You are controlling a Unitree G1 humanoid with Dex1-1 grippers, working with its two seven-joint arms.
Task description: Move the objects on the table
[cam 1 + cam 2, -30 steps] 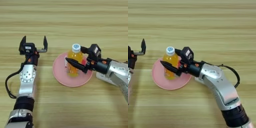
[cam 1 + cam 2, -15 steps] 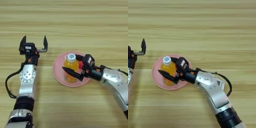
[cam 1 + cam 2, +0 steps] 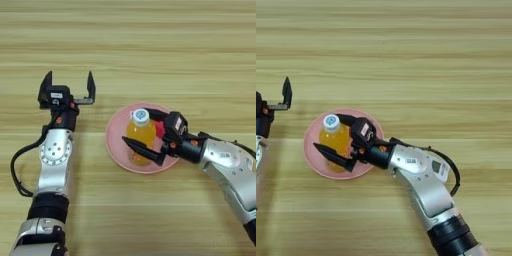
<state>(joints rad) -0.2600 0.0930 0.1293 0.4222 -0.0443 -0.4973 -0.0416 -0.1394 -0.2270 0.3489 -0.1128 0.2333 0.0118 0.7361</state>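
Pale wood planks with lengthwise grain make up the bench [image 3: 150, 45], which fills both views. On it, directly under the right tool [image 3: 145, 132], lies a round pink plate [image 3: 116, 145]; a white device with a grey screen lies to the right of it, partly under the right arm, and the bare bench stretches beyond them on every side.

A small orange juice bottle [image 3: 140, 135] with a white cap [image 3: 140, 116] stands on that plate, roughly upright, its cap toward the far side of the bench. The right tool comes in from the robot's right, low over the plate, with its two black fingers spread to either side of the bottle: one finger [image 3: 142, 149] runs along the near side of the bottle across the plate, the other curves round the far side by the cap. The fingers stand apart around the bottle's body, so the tool is not clasping it. A bit of red shows just beside the bottle between the fingers, at the tool's base; what it is cannot be told.

The left tool [image 3: 69, 84] sits well apart to the left of the plate, over bare bench, its two fingers pointing away from the robot and spread wide with nothing between them.

A small white label sits on each tool's body, but no writing can be read on them or on the bottle.
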